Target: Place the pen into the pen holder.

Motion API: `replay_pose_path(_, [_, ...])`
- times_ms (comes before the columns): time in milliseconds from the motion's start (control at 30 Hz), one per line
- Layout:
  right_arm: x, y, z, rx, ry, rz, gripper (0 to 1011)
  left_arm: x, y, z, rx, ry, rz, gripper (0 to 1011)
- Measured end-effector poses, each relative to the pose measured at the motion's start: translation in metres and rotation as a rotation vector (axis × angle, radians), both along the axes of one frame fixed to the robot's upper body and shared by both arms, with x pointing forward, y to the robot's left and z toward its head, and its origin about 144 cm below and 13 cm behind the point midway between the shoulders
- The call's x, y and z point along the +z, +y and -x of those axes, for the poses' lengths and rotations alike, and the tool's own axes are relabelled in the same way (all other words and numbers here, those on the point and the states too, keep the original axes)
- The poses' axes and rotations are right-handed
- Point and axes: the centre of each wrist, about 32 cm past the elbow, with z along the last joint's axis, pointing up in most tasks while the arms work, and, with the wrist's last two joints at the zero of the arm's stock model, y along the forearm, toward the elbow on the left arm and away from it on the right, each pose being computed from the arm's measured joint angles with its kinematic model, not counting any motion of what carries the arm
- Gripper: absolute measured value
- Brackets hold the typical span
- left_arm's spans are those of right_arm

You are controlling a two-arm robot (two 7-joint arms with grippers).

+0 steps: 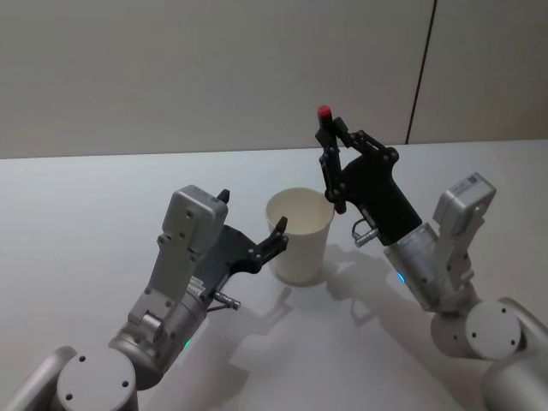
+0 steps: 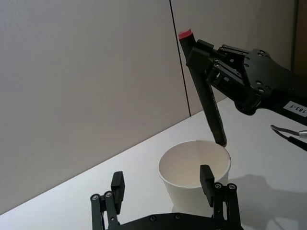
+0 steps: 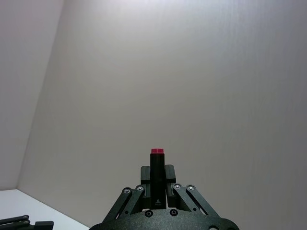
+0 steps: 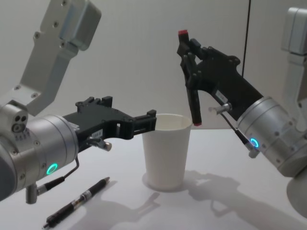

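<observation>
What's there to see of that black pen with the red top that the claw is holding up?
The pen is slim and black, plastic-looking, with a red cap on top. The right gripper is shut on its upper part, holding it nearly upright. Its lower tip hangs by the rim of the white paper cup, on the robot's right side, not yet inside.

Mouth of the pen holder [image 4: 165,153] unobstructed under the pen [image 4: 193,103], left claw [image 1: 253,211] just beside the rim
</observation>
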Motion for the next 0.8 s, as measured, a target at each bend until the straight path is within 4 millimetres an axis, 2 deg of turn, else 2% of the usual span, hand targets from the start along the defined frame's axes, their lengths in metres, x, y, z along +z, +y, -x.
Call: replay_pose_path(800, [0.015,-0.003,0.017,-0.008,-0.077,0.005,161,0.0,0.0,0.0,0.0,0.0,0.0,1000])
